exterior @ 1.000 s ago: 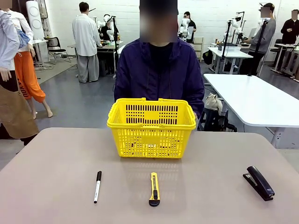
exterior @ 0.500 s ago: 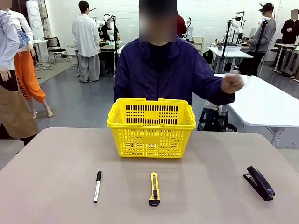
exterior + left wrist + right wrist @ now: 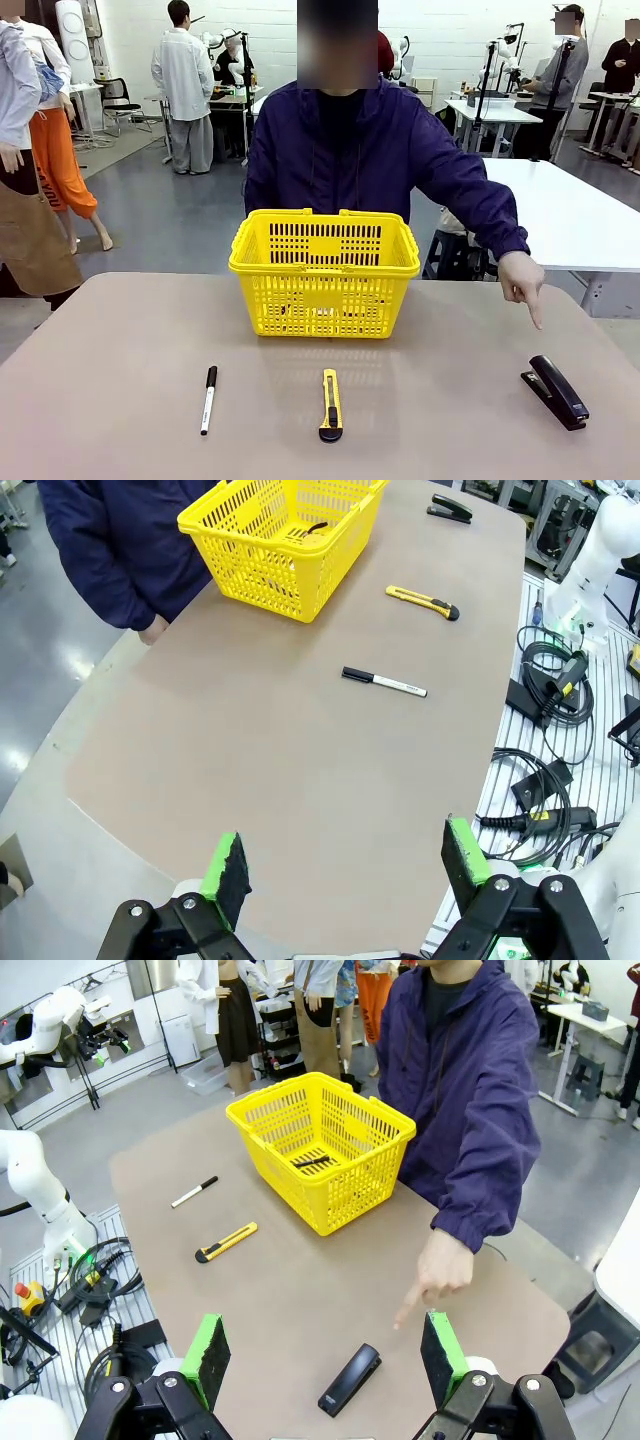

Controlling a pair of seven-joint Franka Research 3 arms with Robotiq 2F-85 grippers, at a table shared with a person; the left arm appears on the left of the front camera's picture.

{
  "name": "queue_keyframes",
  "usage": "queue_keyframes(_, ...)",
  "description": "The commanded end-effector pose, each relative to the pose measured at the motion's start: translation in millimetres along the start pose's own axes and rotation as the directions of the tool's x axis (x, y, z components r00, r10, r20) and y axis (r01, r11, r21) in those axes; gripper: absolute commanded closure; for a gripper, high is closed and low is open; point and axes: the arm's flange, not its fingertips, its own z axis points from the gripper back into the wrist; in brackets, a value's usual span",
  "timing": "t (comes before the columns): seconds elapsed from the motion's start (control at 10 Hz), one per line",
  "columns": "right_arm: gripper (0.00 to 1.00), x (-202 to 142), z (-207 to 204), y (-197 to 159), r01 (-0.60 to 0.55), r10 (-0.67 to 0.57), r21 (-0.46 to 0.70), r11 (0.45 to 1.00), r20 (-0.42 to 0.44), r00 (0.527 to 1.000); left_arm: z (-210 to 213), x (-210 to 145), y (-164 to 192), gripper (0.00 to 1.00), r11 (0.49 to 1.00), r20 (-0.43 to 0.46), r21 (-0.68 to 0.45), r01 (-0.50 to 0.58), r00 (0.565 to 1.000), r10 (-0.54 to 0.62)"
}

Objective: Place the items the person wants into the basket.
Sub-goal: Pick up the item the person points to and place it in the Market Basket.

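Observation:
The person (image 3: 340, 150) in a dark navy-purple jacket points a finger (image 3: 535, 318) down at the black stapler (image 3: 555, 392), which lies at the table's right front. In the right wrist view the stapler (image 3: 350, 1378) lies between my open right gripper's (image 3: 324, 1342) green pads, and the pointing hand (image 3: 435, 1270) hovers just beyond it. The yellow basket (image 3: 324, 275) stands mid-table with a slim black pen (image 3: 315, 1161) on its floor. My left gripper (image 3: 345, 858) stands open over bare table, far from the basket (image 3: 280, 540).
A white-barrelled marker (image 3: 208, 399) lies at the front left and a yellow-and-black utility knife (image 3: 330, 404) at the front middle. Cables and equipment (image 3: 545, 740) sit beyond the table's near edge. Another white table (image 3: 560, 215) stands behind on the right.
The person's arm rose from behind the basket, swung out to the right and now reaches down, its finger pointing at the stapler. Nothing on the table has moved.

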Motion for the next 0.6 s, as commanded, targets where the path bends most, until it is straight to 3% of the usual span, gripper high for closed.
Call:
queue_keyframes(0.0,0.0,2.1,-1.4,-2.2,-0.014,0.014,0.007,1.0,0.033,0.999,1.1,-1.2,0.5,0.0,1.0,0.016,-0.005,0.018,1.0,-0.018)
queue_keyframes(0.3,0.0,0.0,0.0,0.0,0.0,0.0,0.0,1.0,0.0,1.0,1.1,-1.2,0.5,0.0,1.0,0.016,-0.005,0.018,1.0,-0.018)
queue_keyframes(0.4,0.0,6.1,-29.5,10.0,0.017,-0.03,-0.066,0.998,-0.192,0.981,1.1,-1.2,0.5,0.0,1.0,0.016,-0.005,0.018,1.0,-0.018)
queue_keyframes(0.5,0.0,10.2,-58.3,13.5,0.013,-0.052,-0.113,0.994,-0.356,0.933,1.1,-1.2,0.5,0.0,1.0,0.016,-0.005,0.018,1.0,-0.018)
